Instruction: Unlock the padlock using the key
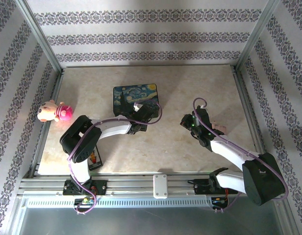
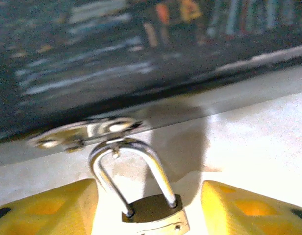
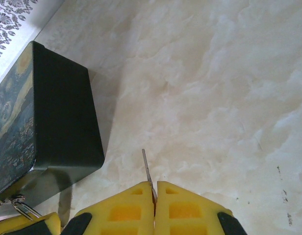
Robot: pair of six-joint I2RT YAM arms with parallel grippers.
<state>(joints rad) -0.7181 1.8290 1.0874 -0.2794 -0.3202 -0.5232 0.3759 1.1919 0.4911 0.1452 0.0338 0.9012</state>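
straddling the tiny brass-coloured padlock with the thin silvery shackle (image 2: 155, 214), the left pincer (image 2: 148, 198) stands partly open, its yellow fingers (image 2: 58, 208) on either side, neither touching it. the shackle hangs from the silvery metal hasp (image 2: 87, 134) of the dark starry-night painted box (image 2: 92, 49) ahead of it. the right pincer (image 3: 155, 190), pressed shut on the thin silvery key blade (image 3: 147, 169), hovers over the pale marbled bench (image 3: 214, 98), the box to its left. a skewed squeeze could swivel the dangling lock away, hiding its keyhole; the thinly pinched key could twist on entry.
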